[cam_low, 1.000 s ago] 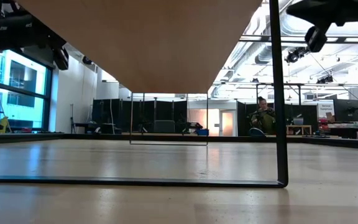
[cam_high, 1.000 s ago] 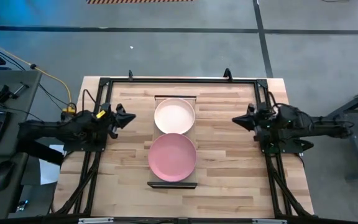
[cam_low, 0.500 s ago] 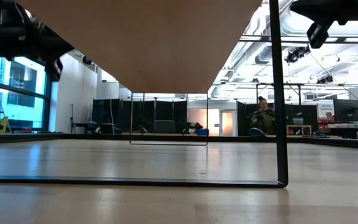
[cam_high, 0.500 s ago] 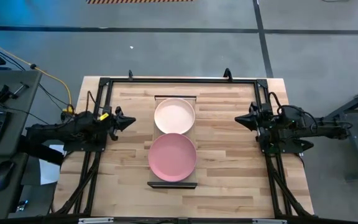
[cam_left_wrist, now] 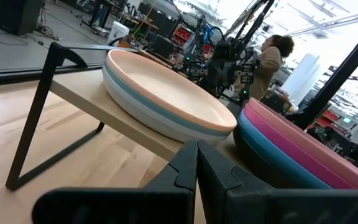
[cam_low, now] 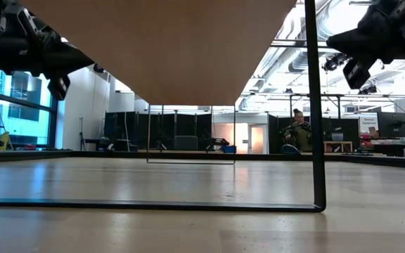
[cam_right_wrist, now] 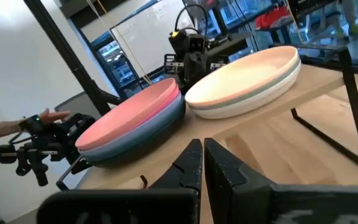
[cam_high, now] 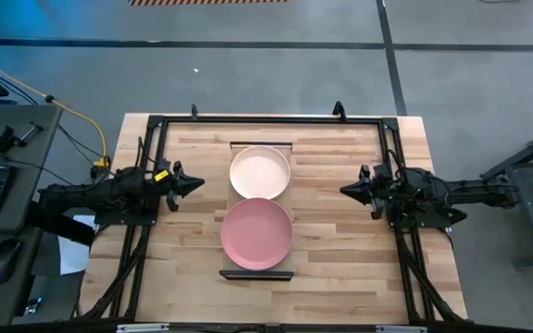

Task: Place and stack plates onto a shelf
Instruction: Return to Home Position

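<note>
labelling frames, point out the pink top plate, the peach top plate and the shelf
pink top plate (cam_high: 257, 231), high view, centre of its dish.
peach top plate (cam_high: 260, 171), high view, centre of its dish.
shelf (cam_high: 256, 275), high view, dark end rail beside the pink plate.

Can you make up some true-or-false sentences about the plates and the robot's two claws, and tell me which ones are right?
1. Two piles of plates sit on the shelf. True.
2. The left gripper is holding a plate. False: it is shut on nothing and sits off to the side of the shelf.
3. One pile has a pink plate on top, and the other has a peach plate. True.
4. One plate lies on the table beside the shelf. False: every plate in view is on the shelf.
5. The right gripper touches no plate. True.
</note>
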`<state>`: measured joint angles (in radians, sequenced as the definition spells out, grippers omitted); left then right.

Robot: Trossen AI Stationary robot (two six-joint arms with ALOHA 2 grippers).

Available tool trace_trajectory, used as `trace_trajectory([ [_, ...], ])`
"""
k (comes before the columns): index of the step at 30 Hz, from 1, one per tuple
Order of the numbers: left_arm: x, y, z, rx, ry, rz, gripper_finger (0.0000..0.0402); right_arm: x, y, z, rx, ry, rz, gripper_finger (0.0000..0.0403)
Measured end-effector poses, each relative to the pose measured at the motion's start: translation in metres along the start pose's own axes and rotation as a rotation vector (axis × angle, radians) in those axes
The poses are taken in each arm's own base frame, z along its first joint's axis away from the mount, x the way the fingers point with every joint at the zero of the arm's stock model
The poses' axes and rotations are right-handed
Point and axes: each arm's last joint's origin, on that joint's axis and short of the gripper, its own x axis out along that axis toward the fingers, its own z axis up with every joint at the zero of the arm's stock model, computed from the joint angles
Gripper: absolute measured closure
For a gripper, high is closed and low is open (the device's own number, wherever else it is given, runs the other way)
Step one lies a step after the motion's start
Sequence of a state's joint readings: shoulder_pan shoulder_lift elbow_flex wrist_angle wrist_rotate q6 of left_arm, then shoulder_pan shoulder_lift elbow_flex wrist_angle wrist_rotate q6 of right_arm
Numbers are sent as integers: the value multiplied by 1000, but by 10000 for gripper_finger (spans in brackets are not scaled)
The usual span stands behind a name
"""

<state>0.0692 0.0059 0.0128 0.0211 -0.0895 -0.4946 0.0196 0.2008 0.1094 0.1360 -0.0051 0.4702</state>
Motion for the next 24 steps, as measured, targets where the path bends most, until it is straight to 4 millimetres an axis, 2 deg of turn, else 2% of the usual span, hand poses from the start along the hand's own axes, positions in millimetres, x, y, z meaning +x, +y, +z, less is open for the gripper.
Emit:
trace_trajectory([
  [12,0,0,0,0,0,0,401,-15,-5,-10,-131,-2,5,403],
  [24,0,0,0,0,1,-1,401,-11,-13,-26,-160,19,0,403],
])
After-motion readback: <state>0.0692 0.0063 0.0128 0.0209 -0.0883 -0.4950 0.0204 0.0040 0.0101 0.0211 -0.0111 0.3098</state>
